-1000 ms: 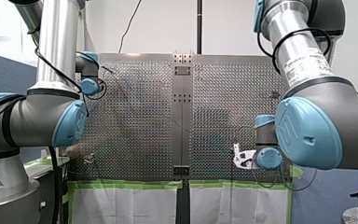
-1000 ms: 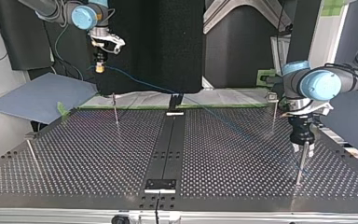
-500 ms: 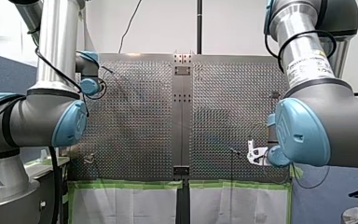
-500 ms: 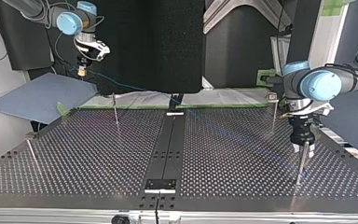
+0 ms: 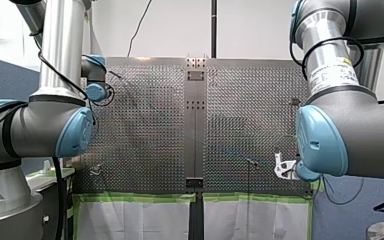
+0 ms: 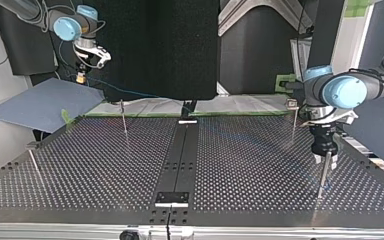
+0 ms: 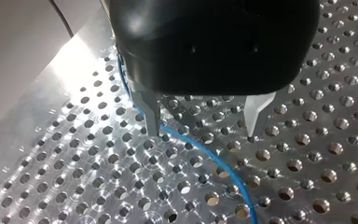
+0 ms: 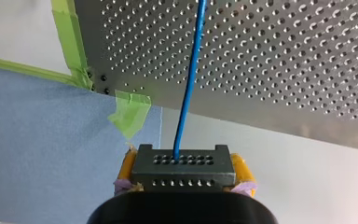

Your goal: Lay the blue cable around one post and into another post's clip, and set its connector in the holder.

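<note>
Blue cable (image 8: 188,88), connector (image 8: 182,167) partly hidden

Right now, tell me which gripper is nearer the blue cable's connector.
Right. My right gripper is shut on the connector, beyond the table's far corner at the top view's left. My left gripper stands open over the table's opposite side, the blue cable between its fingers.

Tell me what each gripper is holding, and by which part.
My right gripper holds the blue cable by its black connector, clamped between yellow pads. My left gripper is open and holds nothing.
</note>
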Tool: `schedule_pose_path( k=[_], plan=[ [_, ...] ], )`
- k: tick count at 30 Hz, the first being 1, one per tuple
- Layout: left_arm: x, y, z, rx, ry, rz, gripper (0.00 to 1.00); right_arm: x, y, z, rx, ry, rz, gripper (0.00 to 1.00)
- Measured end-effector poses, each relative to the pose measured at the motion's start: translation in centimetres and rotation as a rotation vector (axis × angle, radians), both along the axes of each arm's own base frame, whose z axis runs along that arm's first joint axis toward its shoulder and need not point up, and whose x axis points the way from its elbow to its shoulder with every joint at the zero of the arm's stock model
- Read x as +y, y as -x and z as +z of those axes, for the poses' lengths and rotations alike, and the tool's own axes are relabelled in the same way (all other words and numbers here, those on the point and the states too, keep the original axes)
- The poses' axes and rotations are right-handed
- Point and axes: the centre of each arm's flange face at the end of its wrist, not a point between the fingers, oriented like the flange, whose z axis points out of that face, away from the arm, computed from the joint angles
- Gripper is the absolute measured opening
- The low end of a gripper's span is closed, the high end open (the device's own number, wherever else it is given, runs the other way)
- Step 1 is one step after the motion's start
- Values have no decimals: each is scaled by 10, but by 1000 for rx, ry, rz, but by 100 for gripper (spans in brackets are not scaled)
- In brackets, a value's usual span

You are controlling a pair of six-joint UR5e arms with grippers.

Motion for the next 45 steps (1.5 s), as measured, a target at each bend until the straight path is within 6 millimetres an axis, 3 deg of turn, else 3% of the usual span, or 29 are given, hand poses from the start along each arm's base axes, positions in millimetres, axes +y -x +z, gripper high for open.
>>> schedule_pose_path(
  k=[7,17,45],
  plan=[
    [0,0,0,2,-1,0,90,-8,-2,1,-8,10,13,0],
    [0,0,1,1,-2,0,90,-10,-7,-18,-8,-17,67,0],
    [-9,3,-3,29,54,-22,90,-23,12,-17,-37,-16,46,0]
  ],
)
